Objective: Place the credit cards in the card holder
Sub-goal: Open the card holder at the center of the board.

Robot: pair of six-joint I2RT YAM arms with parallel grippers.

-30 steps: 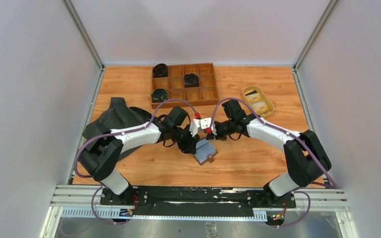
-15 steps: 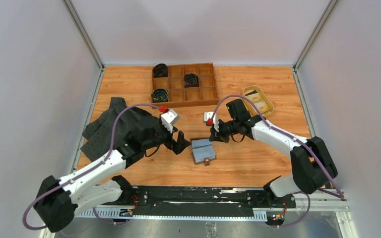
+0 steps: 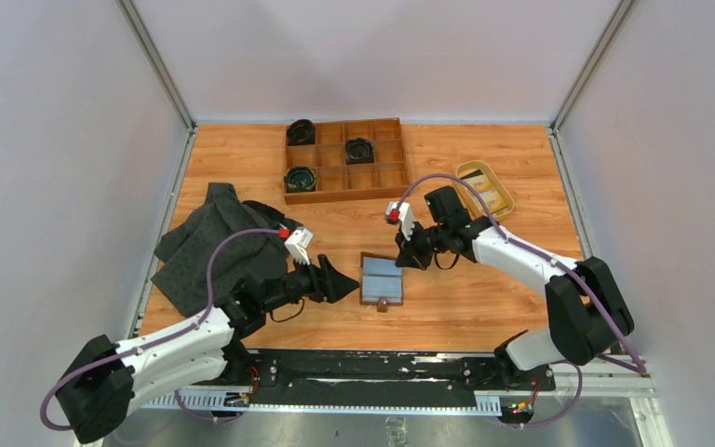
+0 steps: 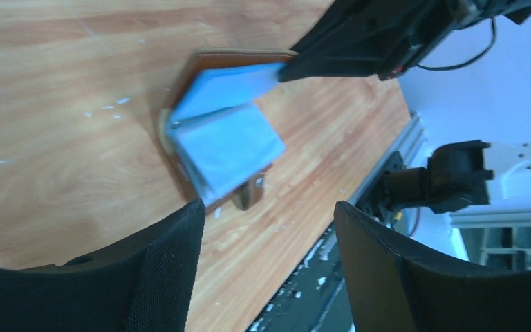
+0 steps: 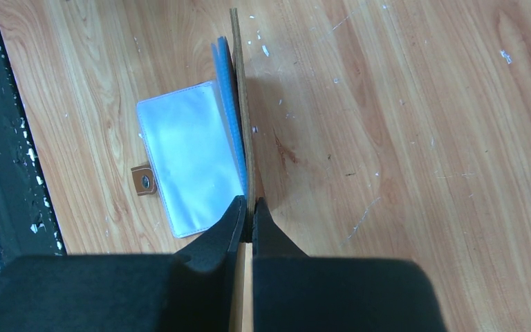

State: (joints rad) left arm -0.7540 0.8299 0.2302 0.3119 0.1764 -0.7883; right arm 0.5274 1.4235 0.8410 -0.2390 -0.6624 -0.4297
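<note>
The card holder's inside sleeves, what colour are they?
The card holder's sleeves are pale blue; the left wrist view shows them best.

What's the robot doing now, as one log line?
left gripper: open, empty | right gripper: shut on small brown leather card holder, cover raised

Your card holder [image 3: 381, 279] lies on the table [image 3: 484, 289], front centre. The left gripper [image 3: 352, 281] sits just left of it, and the right gripper [image 3: 403, 261] is at its back-right edge, on the raised flap. The tray [image 3: 344, 158] stands behind, the dish [image 3: 473, 169] with cards [image 3: 486, 197] back right, and the cloth [image 3: 209, 244] far left.
</note>
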